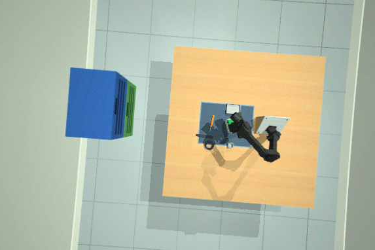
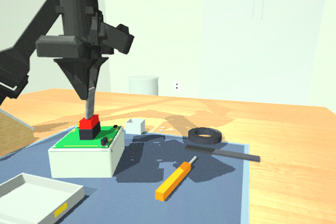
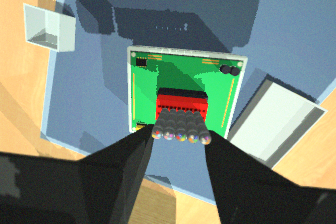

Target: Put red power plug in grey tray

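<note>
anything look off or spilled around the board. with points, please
Yes: a few small white bits (image 2: pixel 162 128) lie scattered on the table between the small white box (image 1: pixel 230 145) (image 2: pixel 135 126) (image 3: pixel 49 28) and the black ring (image 1: pixel 209 144) (image 2: pixel 204 136). They look like stray crumbs or debris, though too small to identify.

Electronics workbench: circuit board (image 2: pixel 68 143) (image 3: pixel 145 85), orange-handled screwdriver (image 1: pixel 212 121) (image 2: pixel 173 181), blue mat (image 1: pixel 205 109) (image 2: pixel 153 205) (image 3: pixel 85 107).
</note>
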`<state>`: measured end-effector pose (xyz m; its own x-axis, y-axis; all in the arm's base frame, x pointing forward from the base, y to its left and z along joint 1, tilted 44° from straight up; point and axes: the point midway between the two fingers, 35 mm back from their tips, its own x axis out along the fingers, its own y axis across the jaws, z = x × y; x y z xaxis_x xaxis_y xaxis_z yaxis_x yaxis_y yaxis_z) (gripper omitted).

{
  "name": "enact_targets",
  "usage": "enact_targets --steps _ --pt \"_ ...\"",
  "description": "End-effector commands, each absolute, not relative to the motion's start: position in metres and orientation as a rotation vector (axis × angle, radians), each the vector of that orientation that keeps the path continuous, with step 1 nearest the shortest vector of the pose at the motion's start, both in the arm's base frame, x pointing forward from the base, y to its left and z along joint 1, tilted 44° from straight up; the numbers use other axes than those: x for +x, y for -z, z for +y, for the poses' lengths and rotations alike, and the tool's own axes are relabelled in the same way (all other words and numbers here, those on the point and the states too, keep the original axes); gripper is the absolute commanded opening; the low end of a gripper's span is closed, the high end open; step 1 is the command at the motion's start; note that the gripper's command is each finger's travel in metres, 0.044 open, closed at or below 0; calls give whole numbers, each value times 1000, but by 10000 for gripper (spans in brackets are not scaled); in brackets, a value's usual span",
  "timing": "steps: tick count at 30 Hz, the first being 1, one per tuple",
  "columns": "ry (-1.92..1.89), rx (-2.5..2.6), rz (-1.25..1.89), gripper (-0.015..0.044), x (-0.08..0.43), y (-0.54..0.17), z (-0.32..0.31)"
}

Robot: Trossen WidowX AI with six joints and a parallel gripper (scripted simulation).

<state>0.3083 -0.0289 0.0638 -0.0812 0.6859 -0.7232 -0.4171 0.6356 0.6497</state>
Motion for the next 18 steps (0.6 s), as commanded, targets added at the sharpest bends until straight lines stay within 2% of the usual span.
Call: enact_targets --steps 1,8,18 --pt "-923 243 1358 79 310 -60 -26" --pt "-923 243 1358 249 310 -60 -26" --pt "-923 243 1358 249 310 -56 -21"
